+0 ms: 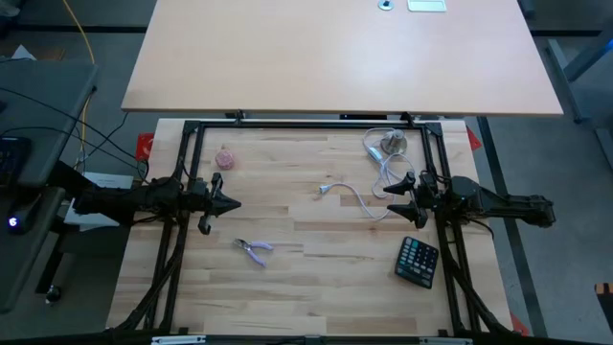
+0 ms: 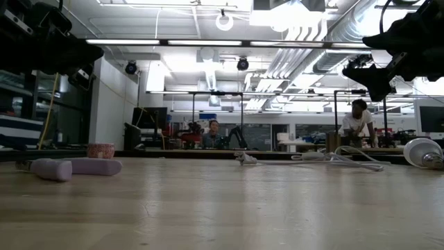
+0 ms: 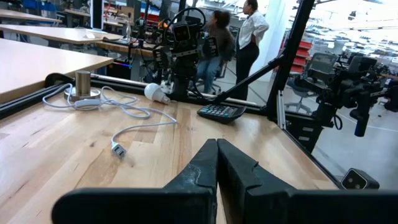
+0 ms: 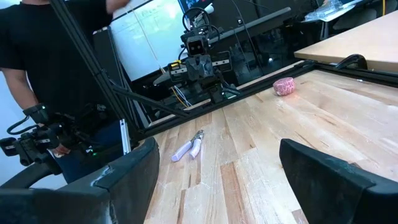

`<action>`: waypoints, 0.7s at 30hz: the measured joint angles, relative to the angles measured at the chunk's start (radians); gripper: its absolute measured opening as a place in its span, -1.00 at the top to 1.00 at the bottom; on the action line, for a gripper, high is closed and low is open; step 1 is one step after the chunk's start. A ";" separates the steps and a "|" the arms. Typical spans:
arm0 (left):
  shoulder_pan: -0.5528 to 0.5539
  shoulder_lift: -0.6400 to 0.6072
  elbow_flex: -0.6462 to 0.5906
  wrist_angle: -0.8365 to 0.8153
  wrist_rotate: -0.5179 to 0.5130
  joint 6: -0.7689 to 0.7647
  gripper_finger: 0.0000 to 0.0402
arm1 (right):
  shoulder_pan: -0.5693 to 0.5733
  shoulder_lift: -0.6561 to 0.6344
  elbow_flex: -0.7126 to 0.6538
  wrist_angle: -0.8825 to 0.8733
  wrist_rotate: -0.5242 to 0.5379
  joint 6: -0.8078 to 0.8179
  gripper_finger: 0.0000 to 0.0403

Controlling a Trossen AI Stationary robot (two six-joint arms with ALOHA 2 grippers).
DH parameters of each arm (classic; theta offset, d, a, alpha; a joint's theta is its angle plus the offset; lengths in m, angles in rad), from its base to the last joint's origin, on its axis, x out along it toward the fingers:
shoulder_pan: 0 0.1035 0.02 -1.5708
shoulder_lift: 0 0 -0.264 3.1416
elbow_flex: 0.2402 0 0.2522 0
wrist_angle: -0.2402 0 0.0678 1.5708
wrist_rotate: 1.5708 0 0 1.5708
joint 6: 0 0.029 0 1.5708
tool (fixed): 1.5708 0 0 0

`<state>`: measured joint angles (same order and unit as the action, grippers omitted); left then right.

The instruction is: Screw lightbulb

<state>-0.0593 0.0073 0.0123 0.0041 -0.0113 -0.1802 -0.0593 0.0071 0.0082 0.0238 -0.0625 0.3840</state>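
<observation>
The white lightbulb [image 1: 403,179] lies on its side on the wooden table at the right, just beyond my right gripper; it also shows in the left wrist view [image 3: 157,92] and in the low view [image 2: 422,151]. The grey socket base [image 1: 393,144] with its white cord [image 1: 369,196] stands near the far right corner. My right gripper [image 1: 393,213] hovers above the table, open and empty [image 4: 217,168]. My left gripper [image 1: 225,203] hovers at the left, shut and empty [image 3: 216,149].
A pink, flat-topped round thing lies at the far left. Purple-handled pliers [image 1: 254,250] lie near the middle front. A black calculator [image 1: 418,261] lies at the front right. The cord's plug [image 1: 324,190] lies mid-table. People show in the room beyond the table.
</observation>
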 joint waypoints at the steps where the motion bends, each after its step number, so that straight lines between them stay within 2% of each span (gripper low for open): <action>1: 0.000 0.000 0.000 0.000 0.000 0.000 1.00 | 0.000 0.000 0.000 0.000 0.000 0.000 -0.60; 21: 0.000 0.000 0.000 0.000 0.000 0.000 1.00 | 0.000 0.000 0.000 0.000 0.000 0.000 -0.60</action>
<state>-0.0596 0.0074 0.0120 0.0043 -0.0113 -0.1802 -0.0590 0.0073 0.0082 0.0238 -0.0625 0.3843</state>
